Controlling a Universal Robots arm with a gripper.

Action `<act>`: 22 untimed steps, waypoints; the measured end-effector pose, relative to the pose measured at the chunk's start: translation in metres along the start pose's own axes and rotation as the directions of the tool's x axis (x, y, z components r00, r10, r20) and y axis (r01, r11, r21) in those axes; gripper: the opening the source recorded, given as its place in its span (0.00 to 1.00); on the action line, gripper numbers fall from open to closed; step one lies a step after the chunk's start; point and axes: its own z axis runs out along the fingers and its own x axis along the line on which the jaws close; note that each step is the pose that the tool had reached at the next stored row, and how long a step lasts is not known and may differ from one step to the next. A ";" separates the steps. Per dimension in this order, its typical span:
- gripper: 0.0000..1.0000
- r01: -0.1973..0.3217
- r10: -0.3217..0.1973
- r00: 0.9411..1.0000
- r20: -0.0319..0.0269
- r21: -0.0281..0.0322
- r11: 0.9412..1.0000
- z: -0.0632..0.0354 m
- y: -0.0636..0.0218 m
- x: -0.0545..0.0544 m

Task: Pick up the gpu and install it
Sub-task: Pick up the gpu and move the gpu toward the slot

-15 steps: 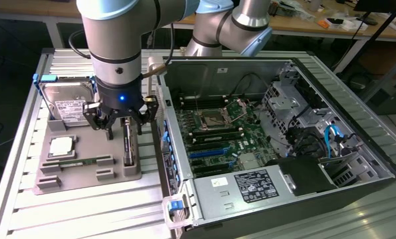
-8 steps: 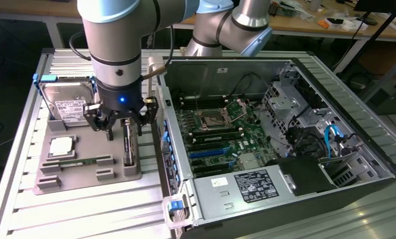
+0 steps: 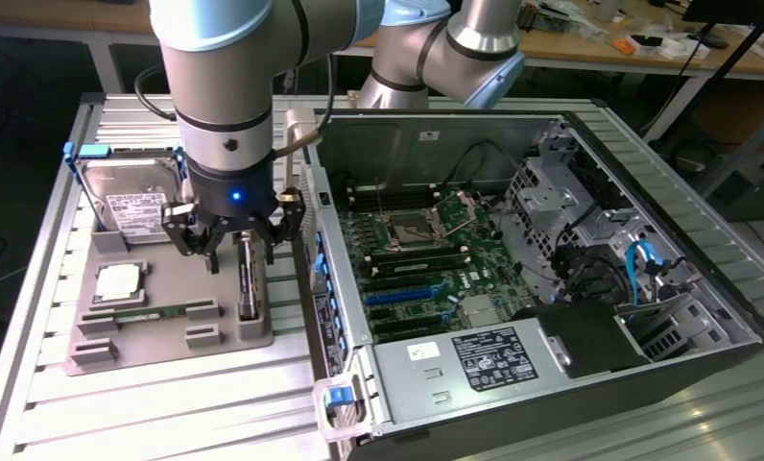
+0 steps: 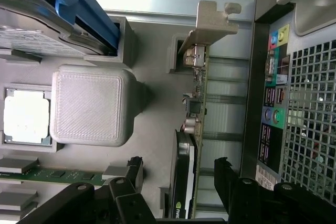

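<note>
The arm [image 3: 228, 86] hangs over the grey tray [image 3: 164, 334], and the gripper [image 3: 241, 257] is spread wide with nothing in it. Right beneath it the gpu [image 3: 245, 288] stands on edge in its slot, on the tray's side next to the case [image 3: 395, 134]. In the wrist view the black fingers [image 4: 223, 177] flank the cooler end of the gpu [image 4: 200, 85], with a gap on each side and no contact. The silver bracket [image 4: 210, 24] sits at the card's other end. To the exterior view's left of the gpu, the hard drive [image 3: 132, 206], CPU [image 3: 120, 281] and RAM stick [image 3: 145, 313] sit in their places. The case lies open with its motherboard [image 3: 420, 259] showing.
</note>
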 end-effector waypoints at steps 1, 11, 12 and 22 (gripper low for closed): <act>0.66 0.000 0.000 1.000 0.000 0.000 1.000 0.0000 0.0000 0.000; 0.66 0.000 0.000 1.000 0.000 0.000 1.000 0.0001 0.0000 0.000; 0.66 0.000 0.000 1.000 0.000 0.000 1.000 0.0002 0.0000 0.000; 0.29 0.000 0.000 1.000 0.000 0.000 1.000 0.0002 0.0000 0.000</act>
